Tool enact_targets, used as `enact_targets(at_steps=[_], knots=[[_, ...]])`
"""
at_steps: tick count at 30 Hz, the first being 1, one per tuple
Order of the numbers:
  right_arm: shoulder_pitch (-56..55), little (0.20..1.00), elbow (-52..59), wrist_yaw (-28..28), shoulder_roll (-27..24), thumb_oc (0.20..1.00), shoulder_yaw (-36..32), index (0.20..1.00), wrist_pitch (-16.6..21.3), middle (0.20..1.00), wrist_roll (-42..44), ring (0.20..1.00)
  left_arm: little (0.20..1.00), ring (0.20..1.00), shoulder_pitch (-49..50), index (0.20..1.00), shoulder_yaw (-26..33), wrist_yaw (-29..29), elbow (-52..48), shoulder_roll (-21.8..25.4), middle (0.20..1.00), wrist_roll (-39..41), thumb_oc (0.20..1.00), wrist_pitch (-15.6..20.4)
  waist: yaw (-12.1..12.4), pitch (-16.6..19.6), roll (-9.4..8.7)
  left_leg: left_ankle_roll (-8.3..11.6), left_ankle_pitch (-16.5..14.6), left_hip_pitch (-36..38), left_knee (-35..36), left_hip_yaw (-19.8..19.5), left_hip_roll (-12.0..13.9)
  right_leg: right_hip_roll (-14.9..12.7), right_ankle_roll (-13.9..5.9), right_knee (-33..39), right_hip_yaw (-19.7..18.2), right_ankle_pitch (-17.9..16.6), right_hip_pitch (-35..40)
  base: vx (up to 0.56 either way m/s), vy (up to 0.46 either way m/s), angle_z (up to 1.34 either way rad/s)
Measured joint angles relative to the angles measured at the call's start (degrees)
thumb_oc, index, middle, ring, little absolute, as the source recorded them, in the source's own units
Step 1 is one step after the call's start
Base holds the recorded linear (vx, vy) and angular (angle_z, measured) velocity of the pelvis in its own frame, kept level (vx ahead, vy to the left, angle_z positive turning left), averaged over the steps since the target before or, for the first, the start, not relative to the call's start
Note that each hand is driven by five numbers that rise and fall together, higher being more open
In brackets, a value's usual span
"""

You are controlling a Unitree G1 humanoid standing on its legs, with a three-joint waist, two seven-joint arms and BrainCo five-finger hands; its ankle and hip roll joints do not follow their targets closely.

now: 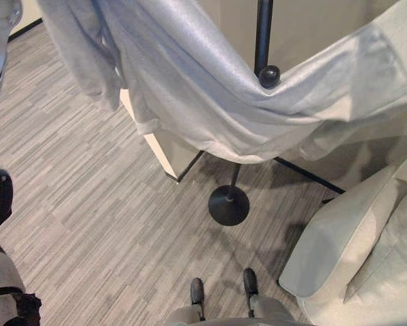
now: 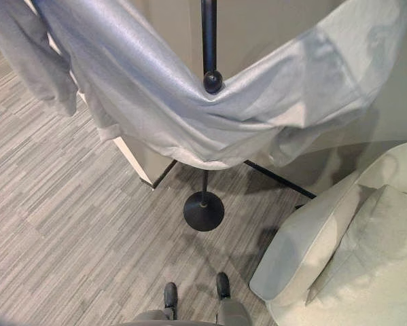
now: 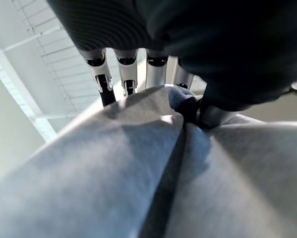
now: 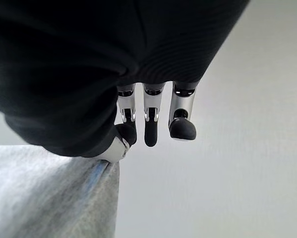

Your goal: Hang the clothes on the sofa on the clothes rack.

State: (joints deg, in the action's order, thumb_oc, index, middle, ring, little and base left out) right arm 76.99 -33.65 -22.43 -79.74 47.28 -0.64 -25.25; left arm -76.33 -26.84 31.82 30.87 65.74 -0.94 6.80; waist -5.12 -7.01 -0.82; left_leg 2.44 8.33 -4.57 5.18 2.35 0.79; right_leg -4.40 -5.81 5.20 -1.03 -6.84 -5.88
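A light grey garment point(image 1: 210, 102) hangs spread wide in the air. Its middle sags against a black ball-tipped peg point(image 1: 268, 76) of the clothes rack, whose black pole point(image 1: 263, 27) rises behind the cloth. The rack's round base point(image 1: 228, 205) stands on the floor below. My left hand point(image 3: 153, 69) has its fingers behind a fold of the garment point(image 3: 89, 168) and its thumb point(image 3: 190, 106) pinching it. My right hand point(image 4: 180, 116) has curled fingers, with the garment's edge point(image 4: 44, 193) caught under its thumb point(image 4: 124, 135). A sleeve point(image 1: 94, 61) dangles at the left.
A pale sofa point(image 1: 339, 238) with a cushion point(image 1: 393, 251) fills the lower right. A beige cabinet corner point(image 1: 166, 153) stands behind the garment, left of the rack base. A striped grey floor point(image 1: 87, 224) spreads to the left. A wall lies beyond the rack.
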Motion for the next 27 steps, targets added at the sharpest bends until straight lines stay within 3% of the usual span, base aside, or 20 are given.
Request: enact_targets(at_steps=[2,4,6,9,10,16,24,26,27], knots=[[-13.8,0.200,7.7,-0.4,-1.9,0.200,-13.3,0.200,0.2,0.200,-1.9,0.200,0.200,0.200,13.1,0.200,11.2,0.1,-7.3,0.9,0.200,-0.5,0.200,0.5,-0.2,0.2,0.60,0.53,-1.3,0.3,0.0,-0.1,-0.1,0.0,1.85,0.0,0.0,1.2,0.3,0.00,0.000,0.00],[-16.1,0.200,6.5,-0.3,-1.5,0.200,-13.4,0.200,0.4,0.200,-3.0,0.200,0.200,0.200,14.0,0.200,10.6,-0.2,-6.0,0.8,0.200,-0.8,0.200,0.1,-0.1,0.1,0.76,0.35,-2.0,0.4,0.0,-0.1,0.3,0.3,2.20,0.0,0.1,1.5,0.5,0.03,0.010,0.04],[-30.5,0.200,13.1,-0.9,-1.3,0.200,-29.0,0.200,1.0,0.200,-4.3,0.200,0.200,0.200,25.2,0.200,20.2,0.1,-13.1,0.7,0.200,-2.3,0.200,0.8,-0.3,0.7,2.44,-0.79,-4.9,0.8,0.0,0.0,1.4,1.7,2.28,0.0,0.1,1.5,0.7,0.01,0.003,-0.03],[-40.9,0.200,14.9,-1.2,-1.4,0.200,-38.0,0.200,1.2,0.200,-5.7,0.200,0.200,0.200,32.0,0.200,25.4,0.6,-15.0,0.7,0.200,-3.0,0.200,0.9,0.0,1.1,2.28,-0.63,-5.2,1.3,0.1,0.5,1.2,1.3,1.86,0.0,0.0,1.7,1.0,0.01,0.022,-0.08],[-46.0,0.200,16.9,-1.5,-1.4,0.200,-44.2,0.200,1.0,0.200,-6.8,0.200,0.200,0.200,35.6,0.200,29.7,0.9,-16.9,0.6,0.200,-3.1,0.200,0.8,0.1,1.5,2.31,-0.84,-5.4,1.4,0.3,0.9,1.3,1.2,1.88,0.0,-0.1,1.7,1.0,0.01,0.024,-0.09],[-51.6,0.200,23.3,-5.0,-1.4,0.200,-57.0,0.200,0.3,0.200,-9.7,0.200,0.200,0.200,36.2,0.200,33.8,4.2,-23.3,0.7,0.200,-7.0,0.200,1.6,-0.1,4.6,2.50,-1.29,-5.4,3.1,0.0,1.5,1.3,1.2,2.01,0.0,-0.4,1.6,2.5,0.02,0.021,-0.04],[-48.7,0.200,27.2,-9.1,-4.1,0.200,-58.6,0.200,-0.1,0.200,-10.9,0.200,0.200,0.200,30.7,0.200,31.4,6.4,-24.5,1.4,0.200,-7.0,0.200,2.2,0.7,5.8,1.62,-1.31,-5.7,3.7,0.0,1.4,1.2,1.1,1.79,0.0,-0.1,1.9,3.1,0.02,0.005,0.02],[-42.9,0.200,24.7,-9.6,-6.2,0.200,-53.5,0.200,-0.1,0.200,-10.8,0.200,0.200,0.200,23.7,0.200,24.0,6.6,-21.1,2.6,0.200,-7.0,0.200,2.1,1.3,6.1,1.15,-1.20,-5.7,3.8,0.0,1.4,1.2,1.1,1.79,0.0,0.0,1.9,3.3,0.03,0.003,0.02],[-35.1,0.200,21.0,-9.6,-9.4,0.200,-45.2,0.200,-0.1,0.200,-10.5,0.200,0.200,0.200,13.8,0.200,14.1,6.7,-17.4,4.2,0.200,-7.0,0.200,2.1,2.0,6.5,0.39,-1.02,-5.8,3.8,0.0,1.3,1.2,1.1,1.79,0.0,0.1,1.9,3.3,0.04,0.003,0.02]])
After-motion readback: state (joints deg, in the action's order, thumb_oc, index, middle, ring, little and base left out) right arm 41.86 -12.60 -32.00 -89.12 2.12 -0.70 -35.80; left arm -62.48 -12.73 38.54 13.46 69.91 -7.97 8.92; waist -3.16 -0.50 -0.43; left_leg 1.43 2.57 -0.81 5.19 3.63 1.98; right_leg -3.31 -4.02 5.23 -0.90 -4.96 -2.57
